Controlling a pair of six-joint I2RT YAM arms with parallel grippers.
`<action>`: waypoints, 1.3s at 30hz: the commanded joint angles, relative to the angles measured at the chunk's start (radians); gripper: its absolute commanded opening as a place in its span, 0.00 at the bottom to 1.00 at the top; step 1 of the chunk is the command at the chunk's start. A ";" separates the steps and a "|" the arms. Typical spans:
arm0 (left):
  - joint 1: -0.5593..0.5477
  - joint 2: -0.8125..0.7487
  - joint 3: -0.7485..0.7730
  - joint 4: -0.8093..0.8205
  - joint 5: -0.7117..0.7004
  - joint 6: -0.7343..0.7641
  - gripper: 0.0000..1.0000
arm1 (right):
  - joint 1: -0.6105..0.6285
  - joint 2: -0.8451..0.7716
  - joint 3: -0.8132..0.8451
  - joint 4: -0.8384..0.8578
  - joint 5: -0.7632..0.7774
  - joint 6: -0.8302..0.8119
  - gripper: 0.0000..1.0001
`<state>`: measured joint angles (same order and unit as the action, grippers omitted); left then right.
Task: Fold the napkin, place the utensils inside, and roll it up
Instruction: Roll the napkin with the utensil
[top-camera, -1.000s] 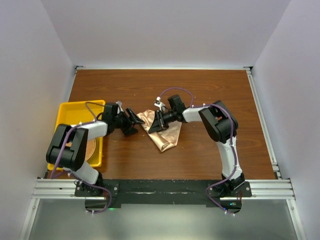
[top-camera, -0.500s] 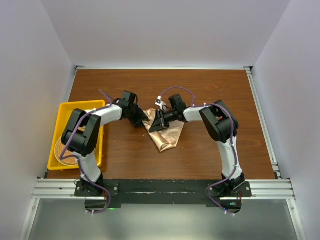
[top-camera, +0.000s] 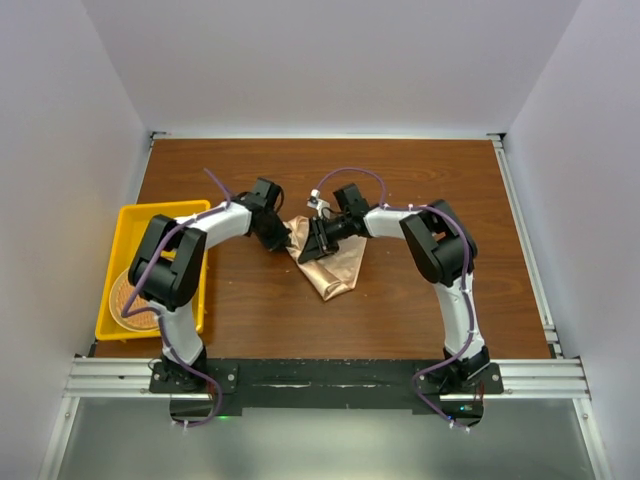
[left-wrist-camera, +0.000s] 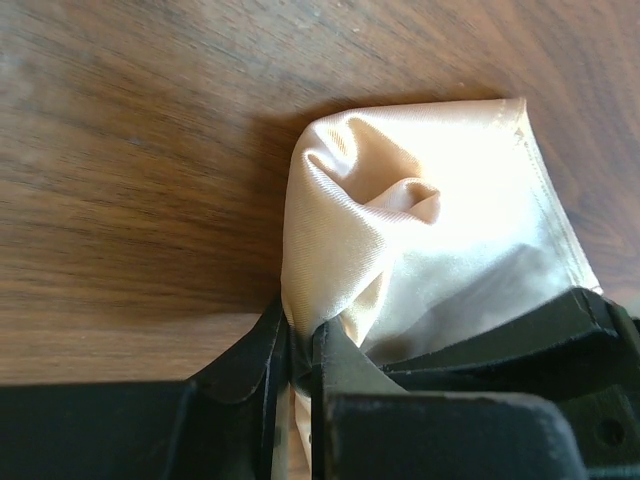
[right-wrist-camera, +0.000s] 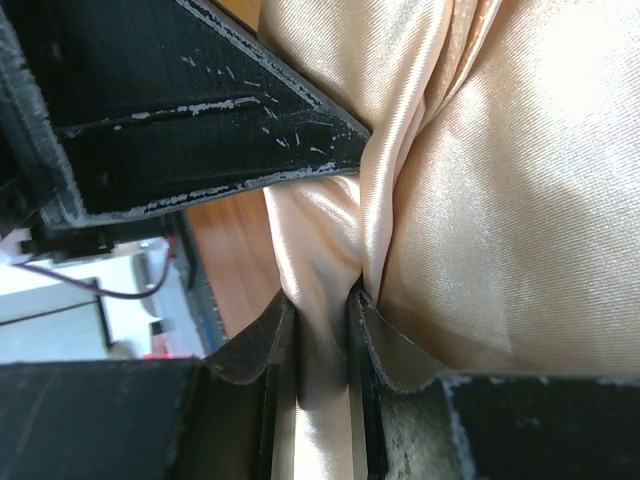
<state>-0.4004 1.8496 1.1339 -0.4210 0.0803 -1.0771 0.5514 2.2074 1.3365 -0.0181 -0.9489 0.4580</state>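
Evidently folding has barely begun: the napkin (top-camera: 338, 272) lies bunched near the middle of the worktop (top-camera: 420, 180), with the left tool (left-wrist-camera: 303, 350) clamped on its corner and the right tool (right-wrist-camera: 322, 330) clamped on a pleat. The next move probably calls for opening the right tool while the left keeps its hold

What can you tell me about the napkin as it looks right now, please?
The napkin is a peach-orange cloth with a satiny sheen, a fine weave and a stitched hem. It lies crumpled in a rough triangle near the middle of the wooden table, narrowing toward the near edge. The left pincer pinches a puckered corner at its far left, and the right pincer is clamped on a fold near its left edge.
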 joint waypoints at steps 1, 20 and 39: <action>-0.018 0.063 0.078 -0.175 -0.066 0.048 0.00 | 0.064 -0.066 0.090 -0.304 0.185 -0.197 0.27; -0.055 0.105 0.196 -0.369 -0.073 0.074 0.00 | 0.430 -0.351 -0.030 -0.257 1.194 -0.406 0.76; -0.054 0.045 0.095 -0.196 0.015 0.102 0.00 | 0.455 -0.532 -0.330 0.001 1.227 -0.200 0.83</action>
<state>-0.4465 1.9152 1.2808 -0.6987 0.0643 -0.9981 1.0336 1.7569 1.0542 -0.1287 0.2737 0.2333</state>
